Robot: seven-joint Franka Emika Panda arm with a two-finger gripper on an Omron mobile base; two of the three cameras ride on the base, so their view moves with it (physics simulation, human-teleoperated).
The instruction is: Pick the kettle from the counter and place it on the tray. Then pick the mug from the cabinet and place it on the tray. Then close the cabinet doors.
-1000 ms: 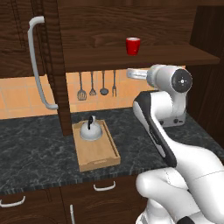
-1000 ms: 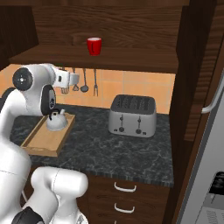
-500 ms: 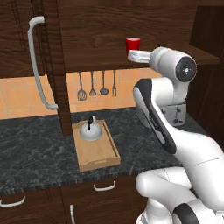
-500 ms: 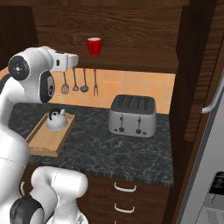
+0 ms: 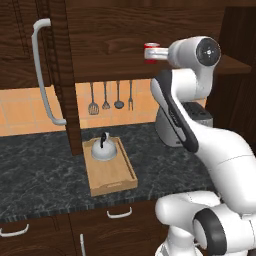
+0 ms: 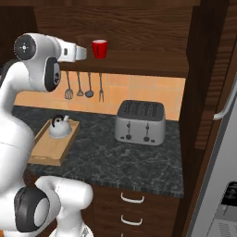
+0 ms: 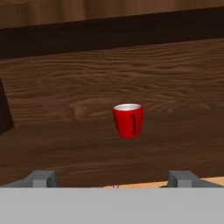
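Observation:
The red mug (image 7: 128, 120) stands upright on the shelf of the dark wood cabinet (image 7: 65, 87), a short way ahead of my gripper (image 7: 113, 179). My fingertips (image 7: 41, 178) are spread wide with nothing between them, so the gripper is open. From the right, the gripper (image 6: 82, 53) is level with the mug (image 6: 99, 48) and just short of it. From the left, the hand partly covers the mug (image 5: 148, 48). The silver-white kettle (image 5: 104, 149) sits at the far end of the wooden tray (image 5: 115, 175) on the dark marbled counter (image 5: 40, 175).
One open cabinet door (image 5: 62, 75) with a curved bar handle (image 5: 44, 75) hangs left of the tray, the other door (image 6: 217, 69) at the far right. A silver toaster (image 6: 140, 122) stands on the counter. Utensils (image 5: 105, 97) hang on the tiled wall.
The arm has lifted the hand from below the shelf up to shelf height and pointed it at the mug. Kettle, tray and mug have not moved.

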